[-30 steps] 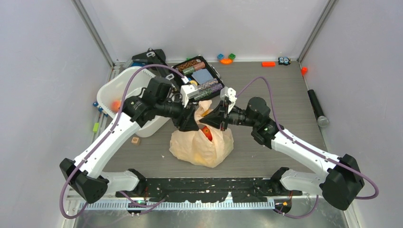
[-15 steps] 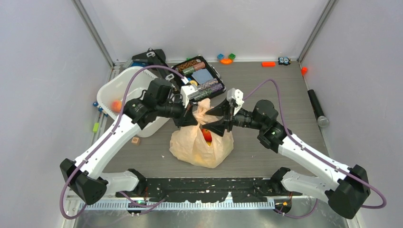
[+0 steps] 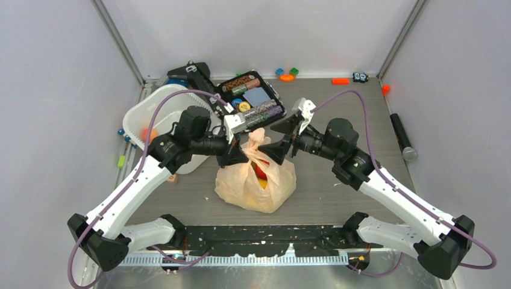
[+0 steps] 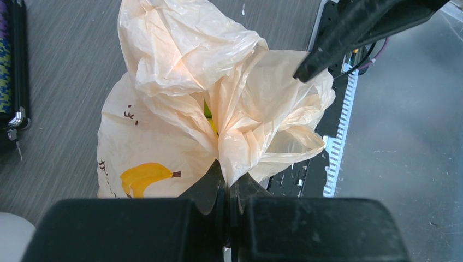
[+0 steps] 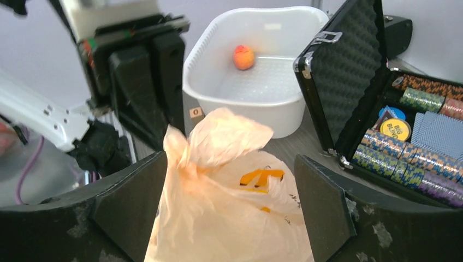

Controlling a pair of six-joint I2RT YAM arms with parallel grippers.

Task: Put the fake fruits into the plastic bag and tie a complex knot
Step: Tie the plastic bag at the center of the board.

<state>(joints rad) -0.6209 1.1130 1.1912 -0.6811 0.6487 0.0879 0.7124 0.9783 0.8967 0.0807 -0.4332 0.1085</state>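
table (image 3: 337,120): grey wood-grain top, everything below sits on it
tub (image 3: 150,111): white, at 9–10 o'clock from the bag, just beside it
bag (image 3: 253,183): thin peach plastic with a banana print, at table centre. The body rests on the table and the top is gathered into a crumpled tuft pointing to 12 o'clock
case (image 3: 250,96): black, lid open, rows of poker chips inside, at 12 o'clock from the bag, near the tuft
left gripper (image 3: 240,155): at 10 o'clock on the bag, fingers closed, pinching gathered plastic just under the tuft
right gripper (image 3: 277,139): at 2 o'clock on the bag, fingers spread wide and holding nothing. In the wrist view the bag top sits between them, clear of both pads
fruits (image 3: 259,170): inside the bag, red and yellow showing through the gap in the top, count unclear
orange fruit (image 3: 146,132): small, alone on the tub floor, outside the bag
blocks (image 3: 287,73): small coloured ones at the far edge, 12–1 o'clock, well apart from the bag
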